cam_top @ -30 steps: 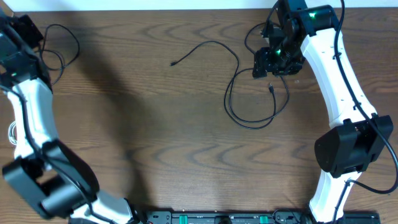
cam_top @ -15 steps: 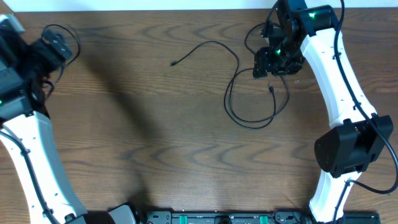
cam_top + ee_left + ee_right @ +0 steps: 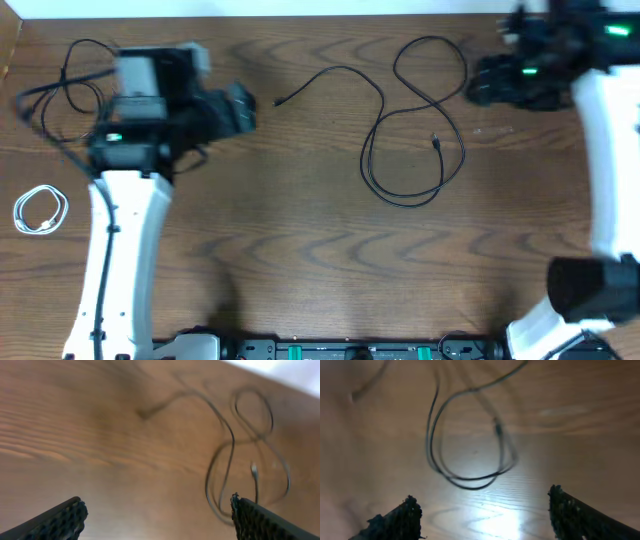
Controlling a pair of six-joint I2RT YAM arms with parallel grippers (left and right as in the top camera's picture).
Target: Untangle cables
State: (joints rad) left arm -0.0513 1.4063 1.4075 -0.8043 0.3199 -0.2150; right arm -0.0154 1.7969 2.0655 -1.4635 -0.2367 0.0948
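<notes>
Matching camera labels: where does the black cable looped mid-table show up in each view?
Overhead: the black cable lies right of centre, in the upper half of the picture.
Left wrist: the black cable is in the upper right, blurred.
Right wrist: the black cable is in the upper centre, mostly its big loop.
Shared landmark: the small plug end inside the big loop, also in left wrist and right wrist.
</notes>
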